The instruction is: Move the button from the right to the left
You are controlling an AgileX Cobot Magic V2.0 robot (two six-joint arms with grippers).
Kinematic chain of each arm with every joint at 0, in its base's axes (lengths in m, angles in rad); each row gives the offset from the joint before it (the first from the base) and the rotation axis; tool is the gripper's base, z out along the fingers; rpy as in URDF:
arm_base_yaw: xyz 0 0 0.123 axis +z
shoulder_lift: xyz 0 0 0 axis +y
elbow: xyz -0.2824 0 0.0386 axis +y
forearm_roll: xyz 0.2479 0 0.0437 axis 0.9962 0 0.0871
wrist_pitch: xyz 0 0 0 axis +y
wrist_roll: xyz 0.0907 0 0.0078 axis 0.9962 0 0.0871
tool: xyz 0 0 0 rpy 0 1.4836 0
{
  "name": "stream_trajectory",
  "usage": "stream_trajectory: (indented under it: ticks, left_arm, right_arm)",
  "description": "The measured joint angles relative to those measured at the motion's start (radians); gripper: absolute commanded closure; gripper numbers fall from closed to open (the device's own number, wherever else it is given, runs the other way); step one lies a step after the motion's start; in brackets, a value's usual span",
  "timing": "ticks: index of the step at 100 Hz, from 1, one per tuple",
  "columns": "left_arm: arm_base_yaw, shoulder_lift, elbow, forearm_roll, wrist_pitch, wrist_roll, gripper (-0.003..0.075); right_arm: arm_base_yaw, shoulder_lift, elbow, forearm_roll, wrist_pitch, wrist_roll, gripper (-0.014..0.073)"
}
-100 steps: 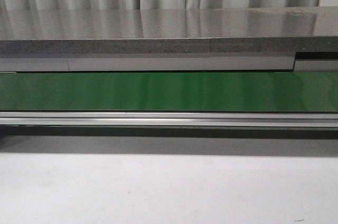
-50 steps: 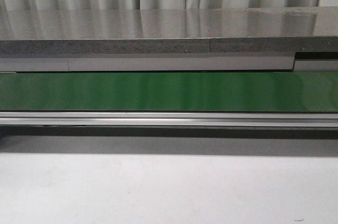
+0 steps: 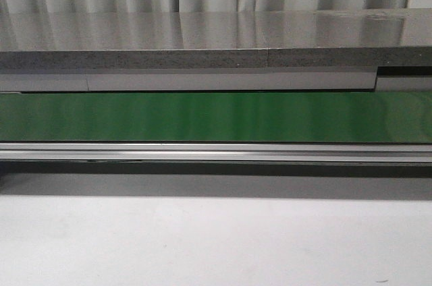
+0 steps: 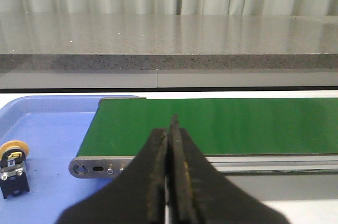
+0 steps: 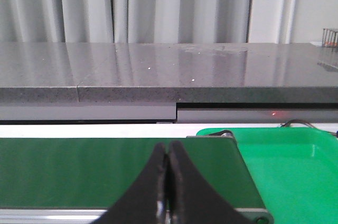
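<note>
I am waiting between transfers, as I judge it; my left claw (image 4: 170, 182) is hanging with its fingers pressed together on nothing, above the near rail at the belt's (image 4: 222, 126) left end; my right claw (image 5: 167, 192) is likewise pinched together and empty, over the belt's (image 5: 105, 168) right end.

The button (image 4: 12, 163) is lying in the blue tray (image 4: 47, 123), at about nine o'clock from my left claw in that wrist view, near the belt's end plate but not touching it; so one button is sitting on the left side already.

The green tray (image 5: 285, 166) at the right is showing me no button in the part I am seeing, though its near and far-right portions are cut off, so I cannot be sure it is bare; the belt (image 3: 216, 117) in the front view is carrying nothing.

Next move, as I judge it: my right claw needs to be opening and swinging toward two o'clock over the green tray to look for another button; failing one, the task is looking done.

Counting: one button; one belt; two trays, one blue and one green; two claws, both together.
</note>
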Motion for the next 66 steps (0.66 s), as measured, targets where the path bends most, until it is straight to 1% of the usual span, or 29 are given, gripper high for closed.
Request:
stream_trajectory:
  ticks: [18, 66]
  left_arm:
    - [0.000, 0.000, 0.000, 0.000, 0.002, 0.000, 0.0741]
    - [0.000, 0.000, 0.000, 0.000, 0.002, 0.000, 0.0741]
  right_arm:
    - [0.006, -0.008, 0.016, -0.006, 0.031, 0.010, 0.0661]
    - [0.006, -0.008, 0.016, -0.006, 0.031, 0.015, 0.0661]
